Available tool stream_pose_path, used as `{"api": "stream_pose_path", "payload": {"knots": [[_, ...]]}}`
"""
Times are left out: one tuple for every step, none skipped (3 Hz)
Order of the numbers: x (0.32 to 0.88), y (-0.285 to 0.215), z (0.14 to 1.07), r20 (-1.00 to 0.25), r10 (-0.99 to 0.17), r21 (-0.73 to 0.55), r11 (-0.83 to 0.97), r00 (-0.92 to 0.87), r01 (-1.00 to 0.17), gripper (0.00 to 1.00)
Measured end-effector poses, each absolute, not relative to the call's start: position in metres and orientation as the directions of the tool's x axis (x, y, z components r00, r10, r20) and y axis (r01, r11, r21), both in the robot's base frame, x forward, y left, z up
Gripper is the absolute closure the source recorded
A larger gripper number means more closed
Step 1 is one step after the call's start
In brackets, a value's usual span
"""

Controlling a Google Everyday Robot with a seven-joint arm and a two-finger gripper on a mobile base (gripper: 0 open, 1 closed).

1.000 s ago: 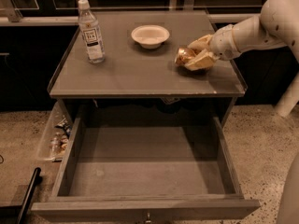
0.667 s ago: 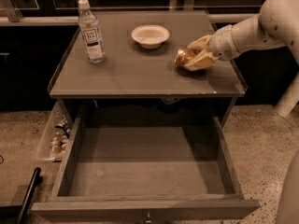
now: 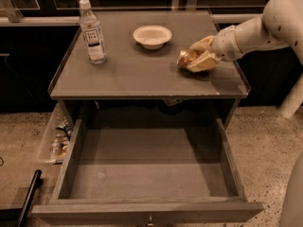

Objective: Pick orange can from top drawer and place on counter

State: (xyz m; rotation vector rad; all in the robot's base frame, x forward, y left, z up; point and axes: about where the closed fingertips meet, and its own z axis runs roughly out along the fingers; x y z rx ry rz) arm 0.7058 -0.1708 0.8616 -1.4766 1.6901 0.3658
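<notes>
The orange can (image 3: 186, 57) is on the right side of the counter (image 3: 137, 74), tipped on its side, shiny end facing left. My gripper (image 3: 196, 56) reaches in from the right on a white arm, and its pale fingers (image 3: 204, 62) are opening around the can, at counter level. The top drawer (image 3: 151, 171) is pulled fully out below the counter; its grey floor is bare and its small metal pull (image 3: 150, 219) shows at the front edge.
A clear plastic bottle with a white label (image 3: 92, 32) stands at the counter's back left. A white bowl (image 3: 152, 36) sits at the back middle. A side bin with small items (image 3: 59, 138) hangs left of the drawer. A black bar (image 3: 28, 202) lies on the floor.
</notes>
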Motion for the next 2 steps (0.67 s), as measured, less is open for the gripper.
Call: {"api": "stream_pose_path", "payload": {"knots": [[0.7058, -0.1708, 0.8615, -0.739, -0.672, -0.298, 0.263, 0.048, -0.917, 0.15], [0.7058, -0.1707, 0.8615, -0.739, -0.672, -0.298, 0.263, 0.048, -0.918, 0.00]]}}
